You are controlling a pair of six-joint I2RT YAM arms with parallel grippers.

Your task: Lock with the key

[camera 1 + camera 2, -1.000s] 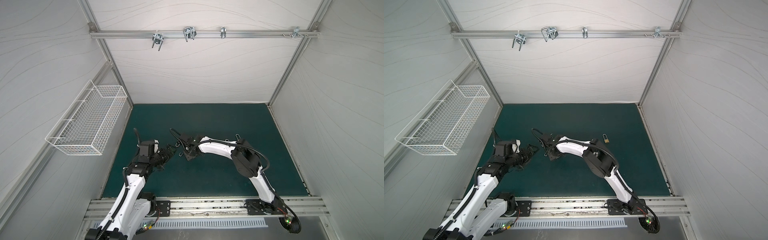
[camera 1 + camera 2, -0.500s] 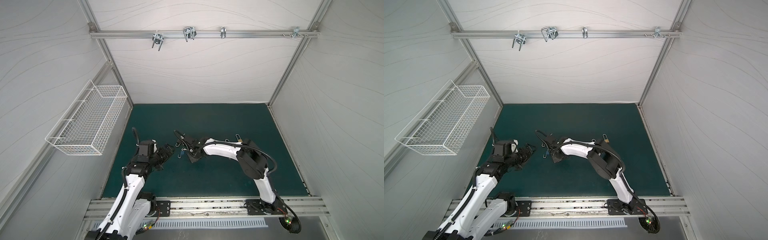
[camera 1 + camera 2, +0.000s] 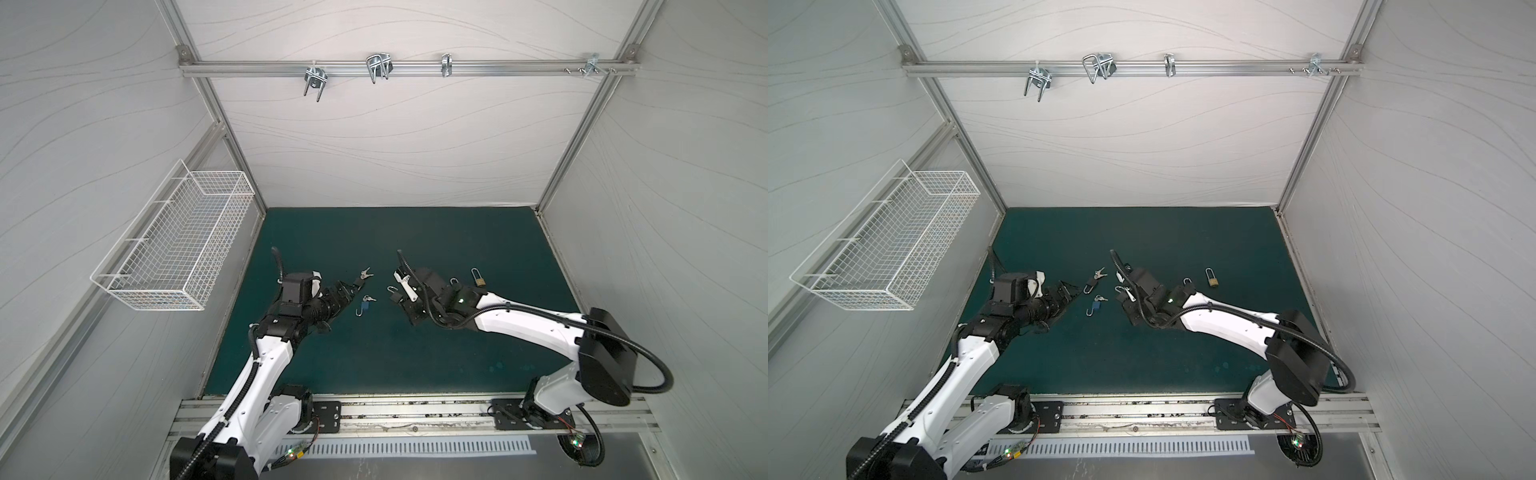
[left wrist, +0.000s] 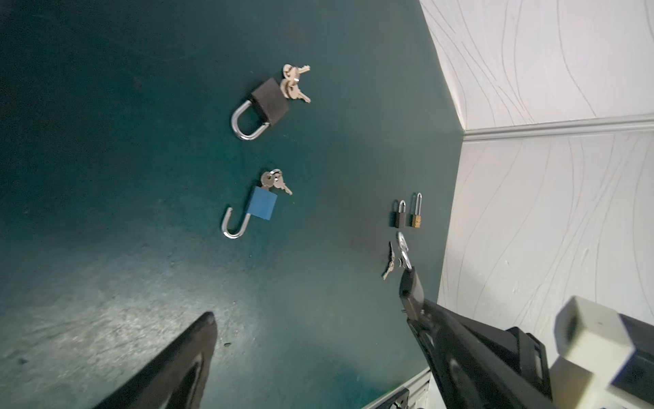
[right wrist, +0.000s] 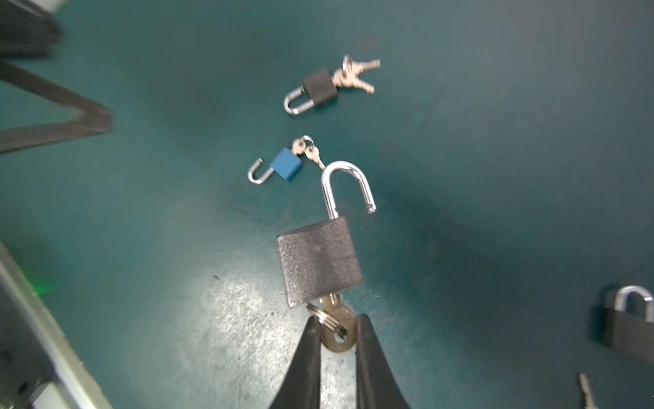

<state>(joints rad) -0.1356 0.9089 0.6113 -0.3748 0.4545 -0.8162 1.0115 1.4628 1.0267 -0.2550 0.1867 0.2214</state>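
On the left, the left gripper (image 4: 308,298) gapes wide above the green mat (image 3: 415,353), nothing between its fingers. Just beyond it lie a blue padlock (image 4: 262,202) with its shackle swung open, and a closed dark padlock (image 4: 270,101), each with keys. Further right, the right gripper (image 5: 338,322) is pinched on the key (image 5: 338,331) seated in the black padlock (image 5: 318,262), whose shackle (image 5: 346,187) stands open. Only the right wrist view shows that pinch. The top views hide the key but show a brass padlock (image 3: 480,280) at far right.
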